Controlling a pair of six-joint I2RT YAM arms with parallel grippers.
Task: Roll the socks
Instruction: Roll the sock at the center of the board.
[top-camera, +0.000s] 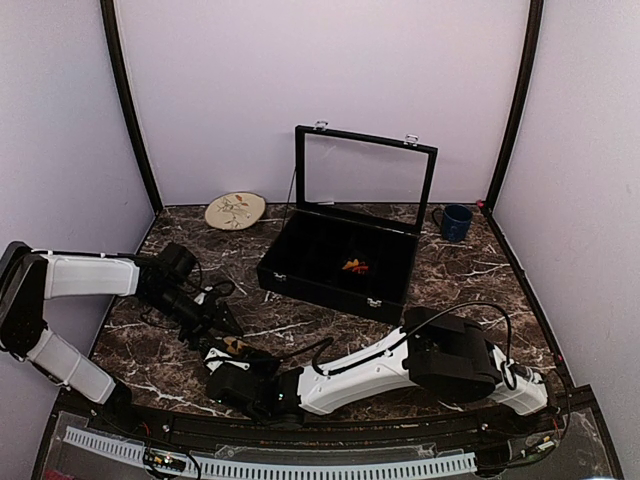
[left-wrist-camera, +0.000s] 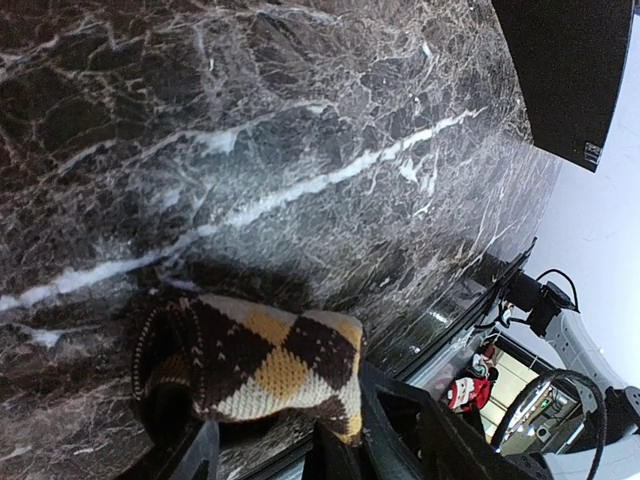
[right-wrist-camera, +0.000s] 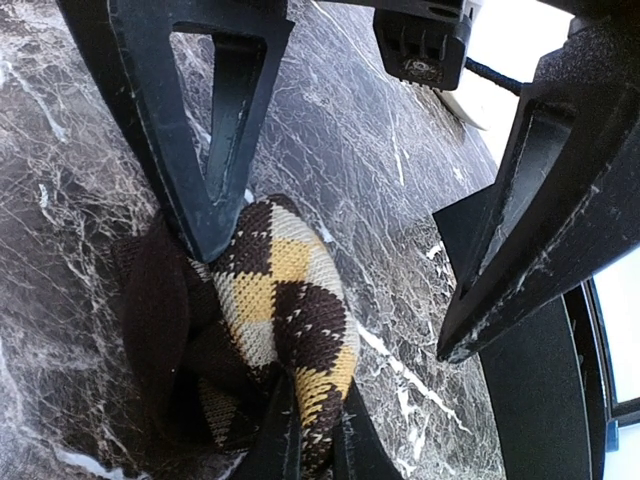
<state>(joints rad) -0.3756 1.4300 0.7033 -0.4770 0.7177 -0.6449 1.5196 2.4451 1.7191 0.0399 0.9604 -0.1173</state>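
The tan-brown and black argyle sock (left-wrist-camera: 262, 362) lies bunched in a partly rolled bundle on the dark marble table, near the front left in the top view (top-camera: 236, 347). My right gripper (left-wrist-camera: 338, 440) is shut, pinching the bundle's folded edge; its thin fingers (right-wrist-camera: 285, 435) show from the right wrist. My left gripper (right-wrist-camera: 330, 300) is open and straddles the sock (right-wrist-camera: 290, 300), its left finger (right-wrist-camera: 205, 215) touching the bundle's top. A small red-orange object lies inside the black case.
The black case (top-camera: 320, 295) stands mid-table with its glass lid (top-camera: 365, 180) upright. A round ceramic plate (top-camera: 235, 210) is at the back left and a blue mug (top-camera: 455, 222) at the back right. The right arm (top-camera: 380, 365) stretches across the front.
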